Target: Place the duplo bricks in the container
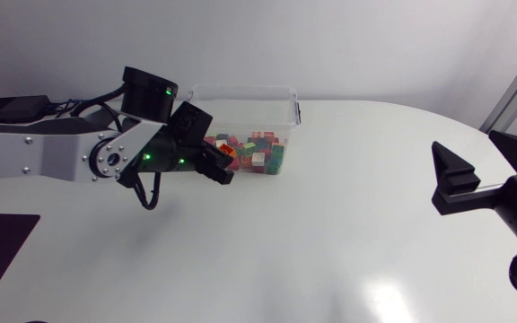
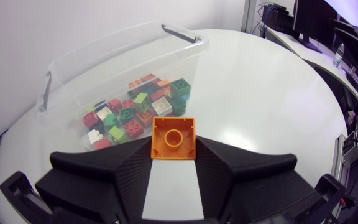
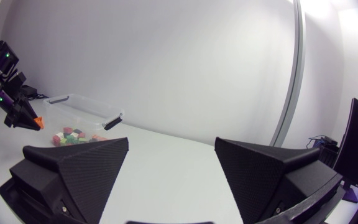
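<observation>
L gripper (image 2: pixel 173 152) clamped on small orange square plastic duplo brick (image 2: pixel 173 138). Just ahead: clear plastic container (image 2: pixel 185 59) w/ pile of mixed-colour duplo bricks (image 2: pixel 135 115) inside. R gripper (image 3: pixel 169 163) spread wide, well apart from container.

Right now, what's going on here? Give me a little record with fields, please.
Left hand: shut on an orange brick, close to the container
Container: clear, no lid, many mixed-colour bricks inside
Right hand: open, holding nothing, far from the container
Left to do: orange brick not yet in the container
</observation>
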